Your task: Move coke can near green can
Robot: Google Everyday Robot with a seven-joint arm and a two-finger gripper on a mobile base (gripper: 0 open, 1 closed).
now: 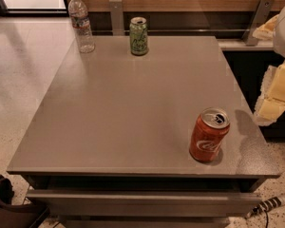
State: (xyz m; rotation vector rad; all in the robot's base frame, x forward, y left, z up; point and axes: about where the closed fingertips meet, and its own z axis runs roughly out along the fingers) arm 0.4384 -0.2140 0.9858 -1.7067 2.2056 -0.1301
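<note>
The coke can (209, 135) is red-orange with white script and a silver top. It stands upright near the front right corner of the grey table (133, 108). The green can (138, 36) stands upright at the far edge of the table, a little left of centre. My gripper (274, 96) is pale yellow and white. It hangs at the right edge of the view, beyond the table's right side, to the right of the coke can and a little higher. It is apart from the coke can and holds nothing that I can see.
A clear plastic water bottle (81, 23) stands at the far left corner of the table, left of the green can. A wall rail with metal brackets (116, 15) runs behind the table. A dark object (4, 203) lies on the floor at the front left.
</note>
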